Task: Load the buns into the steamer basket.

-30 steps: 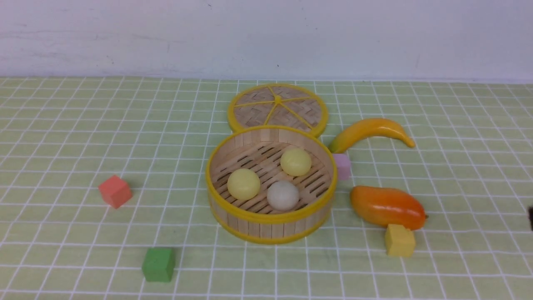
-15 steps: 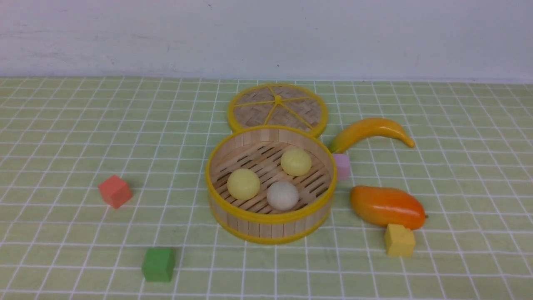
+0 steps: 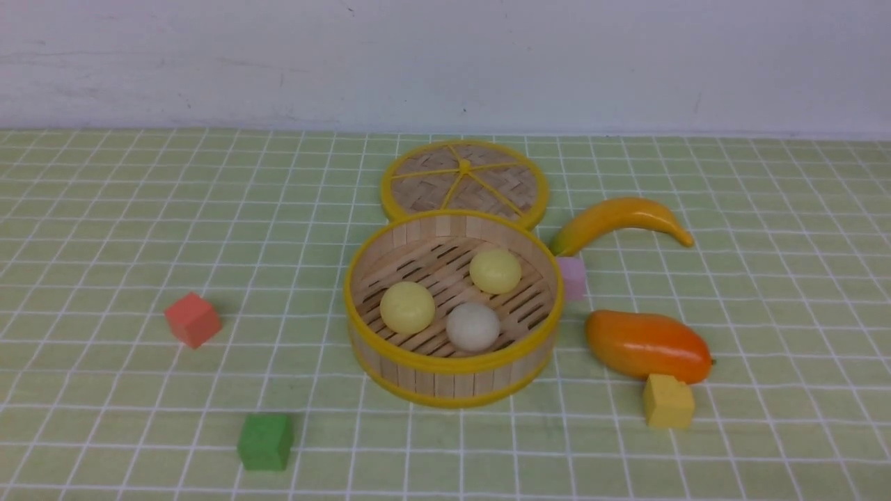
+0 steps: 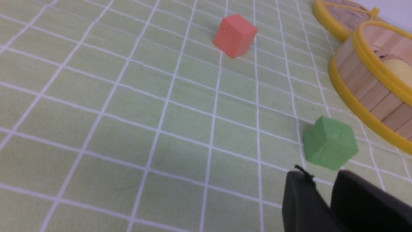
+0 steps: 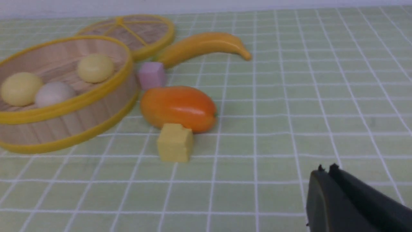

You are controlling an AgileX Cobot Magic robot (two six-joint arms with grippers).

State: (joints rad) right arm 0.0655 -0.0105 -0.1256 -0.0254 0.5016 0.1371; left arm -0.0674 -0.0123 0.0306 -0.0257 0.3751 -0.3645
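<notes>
All 3 buns point(image 3: 472, 325) are seen lying on the slatted floor of the steamer basket point(image 3: 452, 365), so the loading step is judged done. The right gripper point(image 5: 325, 170) is held empty with fingers together; the left gripper point(image 4: 322, 183) fingers are slightly parted on nothing. Only withdrawal appears needed next.

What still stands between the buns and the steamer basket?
Nothing visible does. All three buns, two pale yellow and one off-white, already lie on the slatted floor inside the steamer basket. The lid lies flat behind it, off the opening.
</notes>
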